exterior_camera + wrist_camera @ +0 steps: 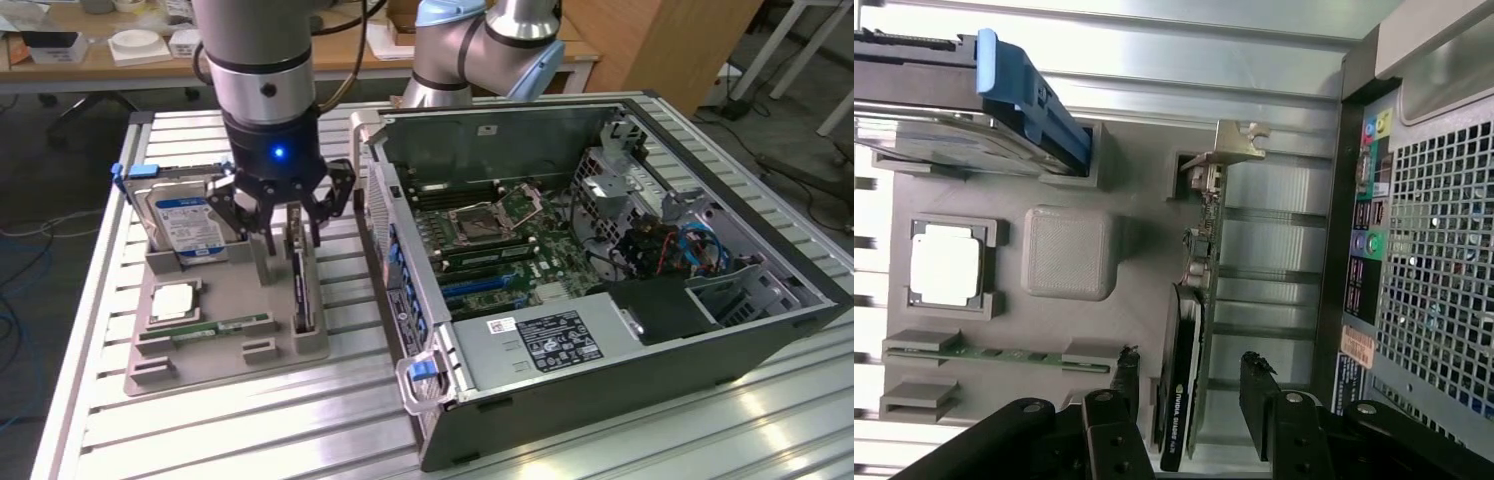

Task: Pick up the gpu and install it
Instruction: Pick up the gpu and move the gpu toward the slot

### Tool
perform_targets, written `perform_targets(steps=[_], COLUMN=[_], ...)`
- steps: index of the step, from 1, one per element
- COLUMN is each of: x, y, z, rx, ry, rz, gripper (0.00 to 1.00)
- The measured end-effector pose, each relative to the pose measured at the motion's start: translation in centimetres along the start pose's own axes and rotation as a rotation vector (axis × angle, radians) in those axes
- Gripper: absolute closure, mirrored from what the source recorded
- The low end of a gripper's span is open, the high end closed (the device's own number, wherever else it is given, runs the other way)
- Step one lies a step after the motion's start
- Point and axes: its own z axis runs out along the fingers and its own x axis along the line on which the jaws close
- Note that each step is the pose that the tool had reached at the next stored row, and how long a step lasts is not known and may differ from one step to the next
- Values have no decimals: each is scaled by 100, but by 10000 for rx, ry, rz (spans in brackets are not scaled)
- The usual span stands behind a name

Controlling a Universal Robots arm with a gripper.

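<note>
One thin gpu (1194,310) stands on edge in the grey tray (1144,210), the open claw (1189,385) astride it; it seems light, stiff, fragile, best gripped by its flat faces.

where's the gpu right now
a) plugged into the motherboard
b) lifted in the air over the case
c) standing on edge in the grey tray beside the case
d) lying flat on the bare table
c: the gpu stands on edge in a slot of the grey tray, beside the open case, with the open gripper straddling it and gaps showing on both sides.
</note>
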Motion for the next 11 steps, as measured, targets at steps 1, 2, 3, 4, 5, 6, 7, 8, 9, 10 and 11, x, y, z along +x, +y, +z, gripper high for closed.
perform_targets(steps=[1, 2, 3, 4, 5, 6, 7, 8, 9, 10, 11], x=[0, 0, 0, 0, 0, 0, 0, 1, 1, 1, 1], y=[0, 0, 0, 0, -1, -1, -1, -1, -1, -1, -1], z=[5, 10, 16, 24, 30, 37, 44, 51, 59, 66, 74], rx=[-1, 0, 0, 0, 0, 0, 0, 0, 0, 0, -1], ry=[0, 0, 0, 0, 1, 0, 1, 1, 0, 0, 0], rz=[0, 0, 0, 0, 0, 0, 0, 0, 0, 0, 0], gripper=[47, 47, 47, 47, 47, 47, 47, 47, 47, 47, 47])
